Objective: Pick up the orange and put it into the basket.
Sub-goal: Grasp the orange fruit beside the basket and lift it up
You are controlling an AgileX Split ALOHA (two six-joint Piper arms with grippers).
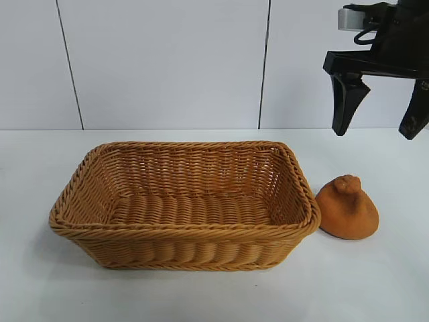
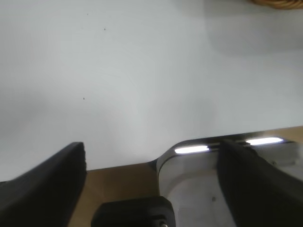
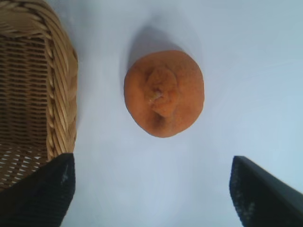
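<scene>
The orange (image 1: 347, 209) sits on the table (image 1: 375, 282) just beside the basket (image 1: 181, 231); the right end effector (image 1: 380, 124) hangs open above it. It looks light, matte and firm, best pinched across its round belly.

Even, bright, diffuse light fills the exterior view; the white table (image 1: 201, 295) reads nearly shadowless, with only a faint soft shade around the base of the basket (image 1: 181, 251) and under the orange (image 1: 348, 209). That view is sharp from front to wall. In the right wrist view the orange (image 3: 164, 93) is in fair focus and throws a soft grey shadow on one side, while the black fingers (image 3: 40, 196) at the frame edge are blurred. The left wrist view is soft throughout: its dark fingers (image 2: 42, 189) are smeared, and two white glare streaks (image 2: 191, 149) burn out on a shiny metal plate (image 2: 189, 189)
</scene>
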